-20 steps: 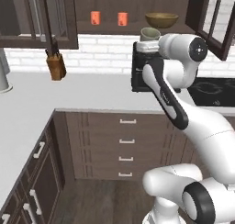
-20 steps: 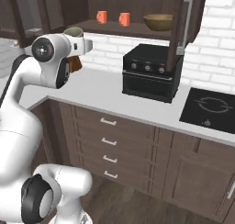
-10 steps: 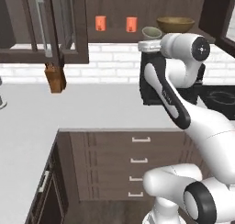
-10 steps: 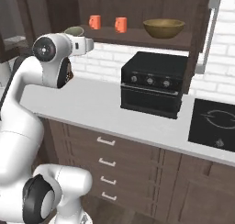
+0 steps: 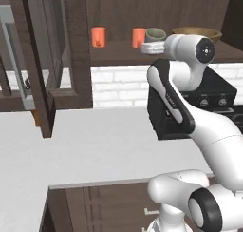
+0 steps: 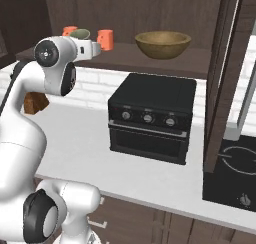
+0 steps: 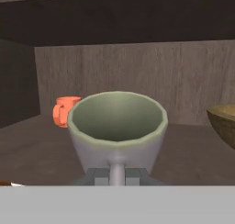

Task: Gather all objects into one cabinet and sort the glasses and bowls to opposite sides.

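A pale grey-beige mug [image 7: 117,129] with a smooth, matt glazed surface and a slightly wavy rim is seen close in the hand view, its handle turned toward the camera and taken between the grey pads of the hand [image 7: 117,176]. The mug is held tilted and clear of the shelf [image 5: 118,53], at the front edge of the open cabinet. In the left base view the mug [image 5: 155,35] is seen just beyond the white wrist, beside the right-hand orange mug [image 5: 138,37]; a second orange mug [image 5: 98,36] stands well apart to the left on the same shelf. Both orange mugs are small, with handles, and of bright, uniform colour. At the right end of the shelf a wide, shallow wooden bowl [image 6: 163,44] is set, tan with a darker rim and a faint grain. In the right base view the hand [image 6: 93,49] is seen closed on the mug [image 6: 80,34], between the two orange mugs, of which the nearer [image 6: 105,39] is partly covered by the hand. The cabinet interior is of dark brown wood with a visible grain; its glass-paned door [image 5: 33,55] stands open at the left. Below, a black countertop oven [image 6: 150,118] with three knobs rests on the pale grey tabletop [image 5: 85,150].
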